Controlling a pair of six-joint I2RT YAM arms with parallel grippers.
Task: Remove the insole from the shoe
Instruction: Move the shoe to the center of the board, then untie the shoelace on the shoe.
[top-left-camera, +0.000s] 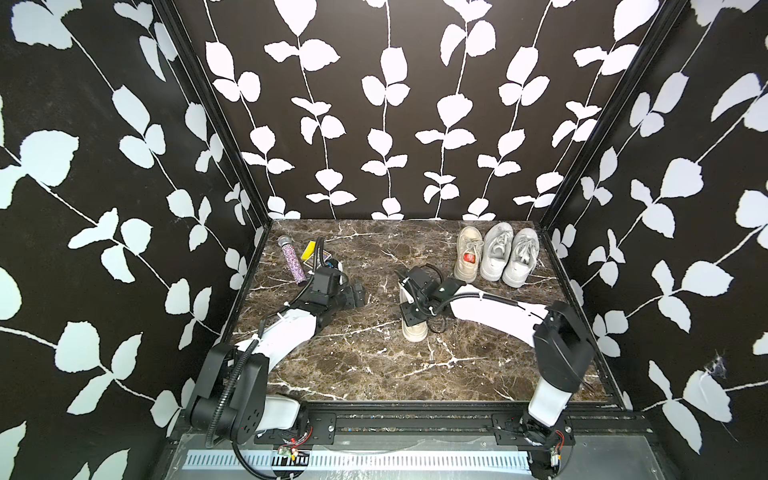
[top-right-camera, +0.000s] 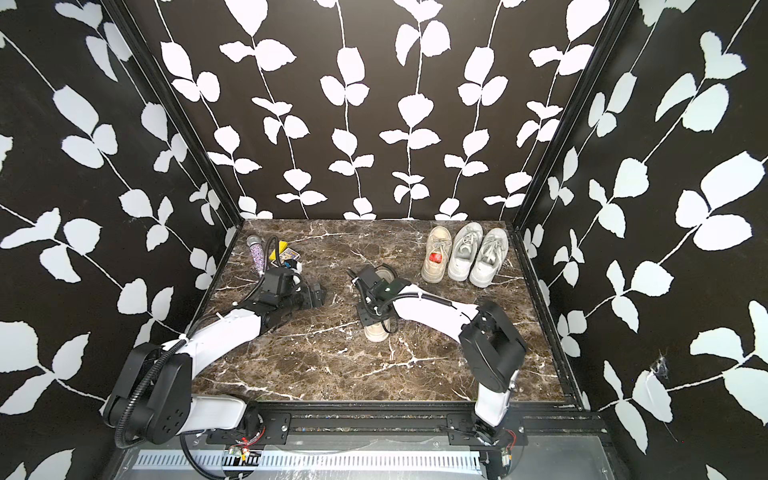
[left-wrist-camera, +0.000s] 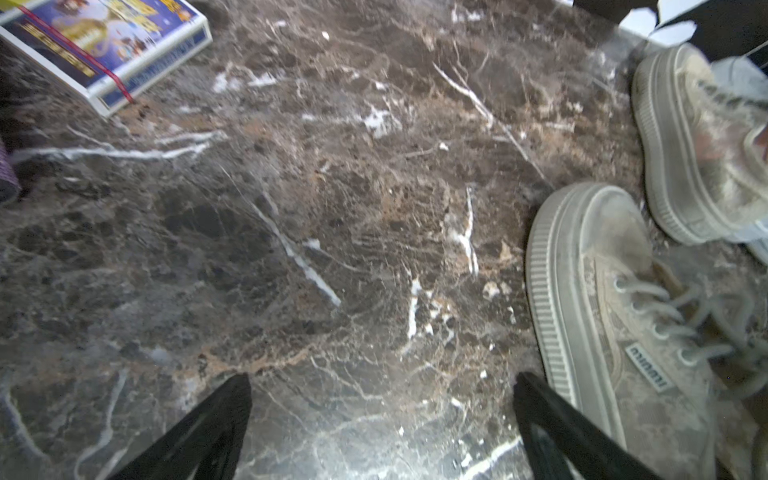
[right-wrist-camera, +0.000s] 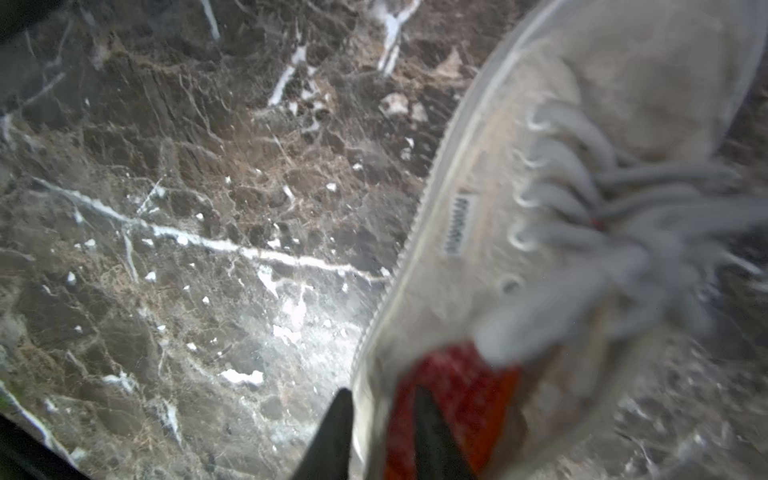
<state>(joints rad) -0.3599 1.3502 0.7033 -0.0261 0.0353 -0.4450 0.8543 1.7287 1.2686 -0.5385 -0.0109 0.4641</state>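
Insole (right-wrist-camera: 461, 399), red in colour, lay inside the beige shoe (top-left-camera: 413, 329), which stood near the middle of the marble surface (top-left-camera: 374, 374) with its toe away from the robot, as both top views showed. The right claw (right-wrist-camera: 382, 399) was at the shoe's opening: its two fingers stood a little apart, one outside the side wall and one over the insole. I could not tell if they pressed the wall. The left claw (left-wrist-camera: 382, 380) hovered low over bare surface just beside the shoe, its fingers wide apart and holding nothing. In the far right corner three more shoes stood in a row: another beige shoe (top-left-camera: 469, 259) and two grey sneakers (top-left-camera: 509, 255). A glitter microphone (top-left-camera: 293, 262) and a printed box (left-wrist-camera: 104, 45) lay far left.
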